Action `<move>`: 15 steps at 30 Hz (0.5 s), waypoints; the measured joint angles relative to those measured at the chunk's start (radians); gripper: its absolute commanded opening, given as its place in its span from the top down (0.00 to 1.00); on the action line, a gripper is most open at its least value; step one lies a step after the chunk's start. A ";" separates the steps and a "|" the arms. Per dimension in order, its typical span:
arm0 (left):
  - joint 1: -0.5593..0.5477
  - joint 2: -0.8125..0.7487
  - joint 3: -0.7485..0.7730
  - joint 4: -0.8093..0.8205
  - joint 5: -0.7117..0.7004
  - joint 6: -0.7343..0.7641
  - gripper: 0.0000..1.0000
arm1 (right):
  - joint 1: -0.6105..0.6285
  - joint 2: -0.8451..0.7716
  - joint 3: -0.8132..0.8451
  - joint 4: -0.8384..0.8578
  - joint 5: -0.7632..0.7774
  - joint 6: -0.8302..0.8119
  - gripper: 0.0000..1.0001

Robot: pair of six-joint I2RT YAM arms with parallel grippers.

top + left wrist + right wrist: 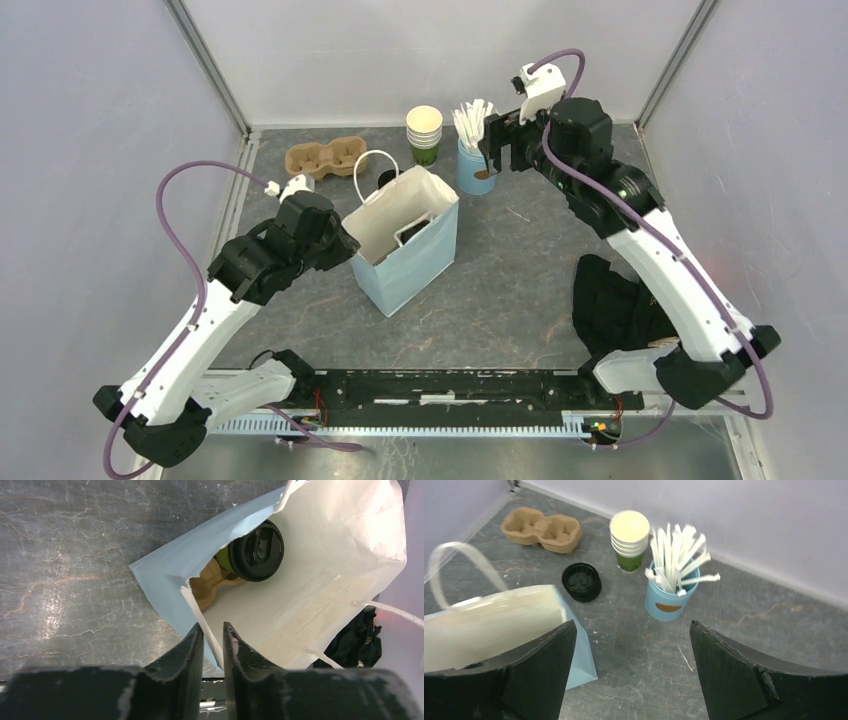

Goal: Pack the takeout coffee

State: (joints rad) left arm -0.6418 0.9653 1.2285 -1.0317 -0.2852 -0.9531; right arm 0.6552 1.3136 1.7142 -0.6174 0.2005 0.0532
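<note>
Top external: coffee (412, 236) inside your bag (405, 272), left claw (212, 626) barely parted astride its rim; right claw (632, 624) spread, straws (674, 555) just left of it.

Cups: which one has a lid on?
The green coffee cup inside the paper bag; only it is lidded. The stacked cups and the blue cup are open-topped.

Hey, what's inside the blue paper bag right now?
The takeout coffee, black lid up, next to a brown cardboard piece. The bag wall hides the cup's base and most of the cardboard.
</note>
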 measured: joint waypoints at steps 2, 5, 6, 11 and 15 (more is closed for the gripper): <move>0.000 0.002 0.012 -0.011 -0.003 0.018 0.65 | -0.086 0.024 -0.068 0.057 -0.054 0.037 0.13; 0.000 0.001 0.024 -0.015 -0.002 0.046 0.55 | -0.183 0.077 -0.138 0.117 -0.116 0.083 0.18; 0.000 0.000 0.025 -0.014 -0.002 0.061 0.52 | -0.208 0.095 -0.157 0.137 -0.129 0.096 0.20; 0.000 -0.031 0.025 -0.004 0.009 0.150 0.33 | -0.307 0.192 -0.253 0.254 -0.183 0.144 0.27; 0.000 -0.095 0.025 0.027 0.032 0.242 0.28 | -0.326 0.290 -0.260 0.346 -0.216 0.118 0.34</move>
State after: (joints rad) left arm -0.6418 0.8703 1.2537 -1.0046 -0.2527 -0.7109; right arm 0.3294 1.6035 1.4540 -0.2710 -0.0158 0.1711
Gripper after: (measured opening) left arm 0.695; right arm 0.714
